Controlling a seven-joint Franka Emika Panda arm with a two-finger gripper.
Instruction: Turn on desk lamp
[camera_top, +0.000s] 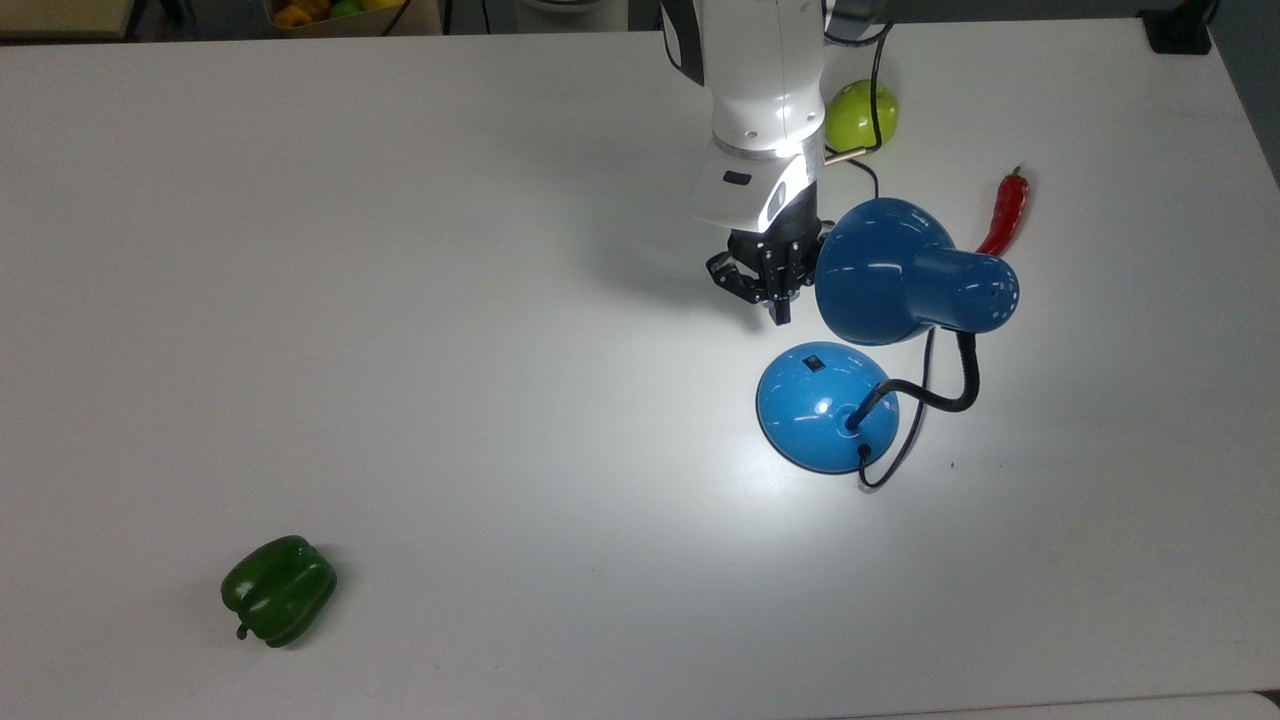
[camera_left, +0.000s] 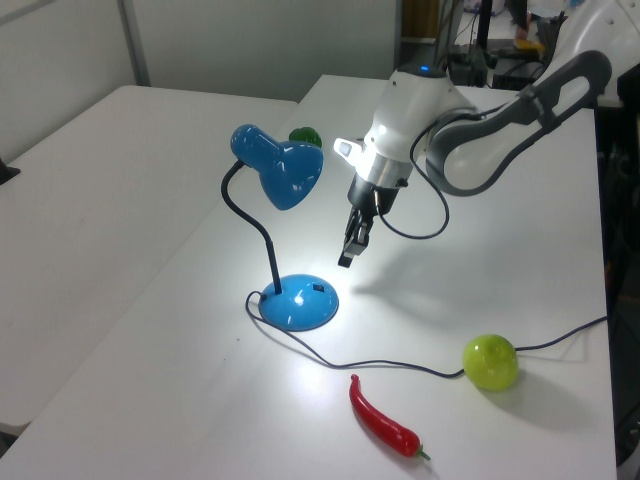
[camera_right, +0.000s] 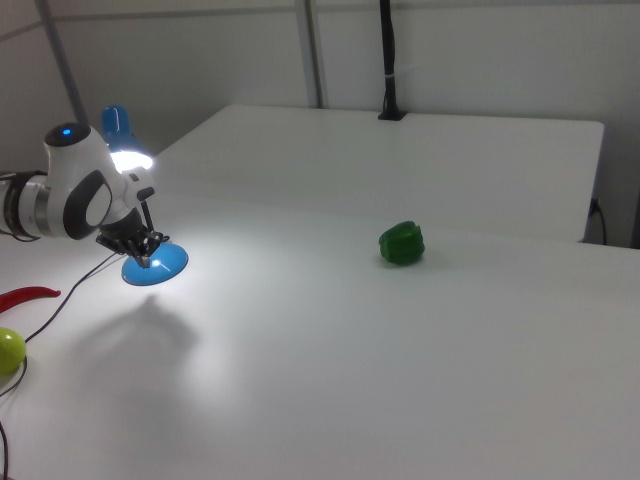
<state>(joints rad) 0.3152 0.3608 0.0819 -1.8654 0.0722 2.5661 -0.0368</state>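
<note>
The blue desk lamp stands lit, its bell-shaped shade (camera_top: 905, 270) casting a bright pool on the table around the round base (camera_top: 825, 410). A black gooseneck (camera_top: 955, 385) joins shade and base. The small black switch (camera_top: 815, 363) shows uncovered on the base's dome. My gripper (camera_top: 780, 308) hangs shut and holding nothing, above the table just beyond the base and beside the shade's rim. In the left view the gripper (camera_left: 347, 258) hovers clear above the base (camera_left: 298, 303), to the right of the shade (camera_left: 285, 170). In the right view the gripper (camera_right: 147, 258) is in front of the base (camera_right: 155, 266).
A green apple (camera_top: 860, 115) lies behind the arm, a red chili (camera_top: 1005, 210) past the shade. The lamp's thin cord (camera_left: 400, 365) runs between chili and base toward the apple (camera_left: 490, 362). A green bell pepper (camera_top: 278, 590) sits far off at the top view's lower left.
</note>
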